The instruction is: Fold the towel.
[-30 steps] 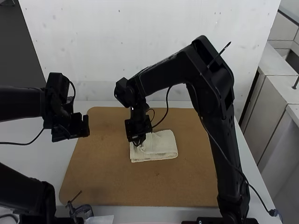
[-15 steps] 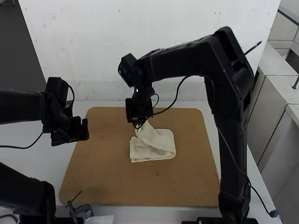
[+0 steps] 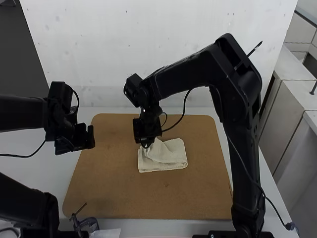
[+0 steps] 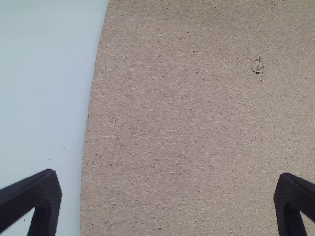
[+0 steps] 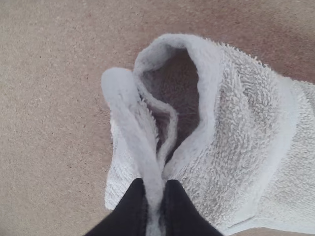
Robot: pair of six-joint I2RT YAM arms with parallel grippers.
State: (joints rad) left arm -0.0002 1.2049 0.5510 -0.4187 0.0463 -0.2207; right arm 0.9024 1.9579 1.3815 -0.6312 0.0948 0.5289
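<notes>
I have lowered the right gripper (image 3: 145, 145) slightly, bringing the raised part of the towel (image 3: 173, 154) nearer the board (image 3: 116, 191). Its fingers are closed on a pinched edge, while the remainder lies partly folded at mid-board. The left gripper (image 4: 167, 174) is wide open and empty. I judge the fold incomplete: the lifted part must be laid flat before release.

Folded white towel (image 3: 171, 152), partly lifted, on brown board (image 3: 119, 188).
</notes>
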